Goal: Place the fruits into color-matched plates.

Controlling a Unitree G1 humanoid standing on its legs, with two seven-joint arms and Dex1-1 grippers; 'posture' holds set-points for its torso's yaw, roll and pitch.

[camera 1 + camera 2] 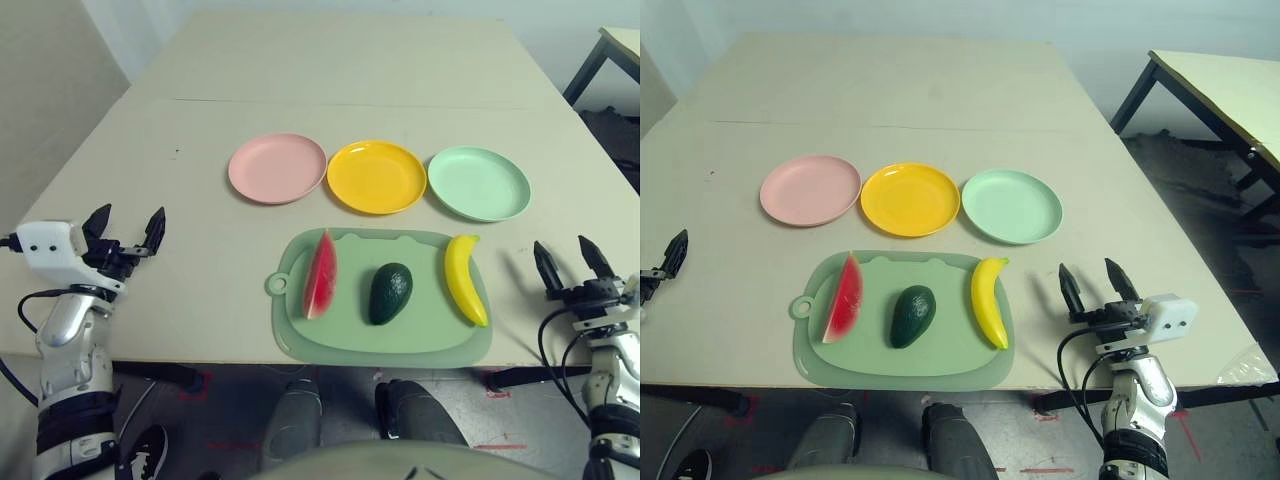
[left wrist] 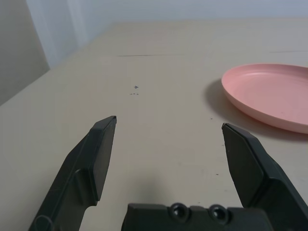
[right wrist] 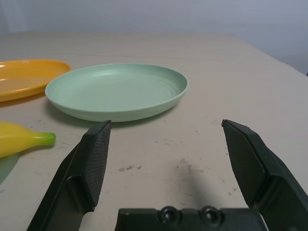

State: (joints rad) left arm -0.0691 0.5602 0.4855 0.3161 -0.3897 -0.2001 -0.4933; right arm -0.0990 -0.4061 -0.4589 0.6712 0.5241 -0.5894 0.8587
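Fingers on both my grippers stand spread wide and hold nothing: my left gripper [image 1: 127,229] hovers over bare tabletop [image 1: 330,70] near its left edge, my right gripper [image 1: 1095,283] near the right edge, just beside the green cutting mat [image 1: 420,345].

All three fruits lie on that mat at the near edge of the tabletop. Toward its left end the watermelon wedge [image 1: 320,274] rests on its side, with the avocado [image 1: 390,292] in the middle and the banana [image 1: 464,278] at the right end, closest to my right gripper. Beyond the mat, toward the middle of the tabletop, the pink plate [image 1: 277,168], yellow plate [image 1: 377,176] and mint green plate [image 1: 479,183] sit in a row from left to right, none holding anything yet.

I judge these to be hollow plastic toys: light, stiff and glossy, so more likely to slip or squirt out of a pinch than to break. I would take the banana across its thick middle, fingers straddling its width, since the curved ends taper away. The avocado looks the most slippery, being rounded all over; its widest belly, squeezed squarely, seems safest. The wedge offers two flat red faces, which should give my fingers the firmest hold.
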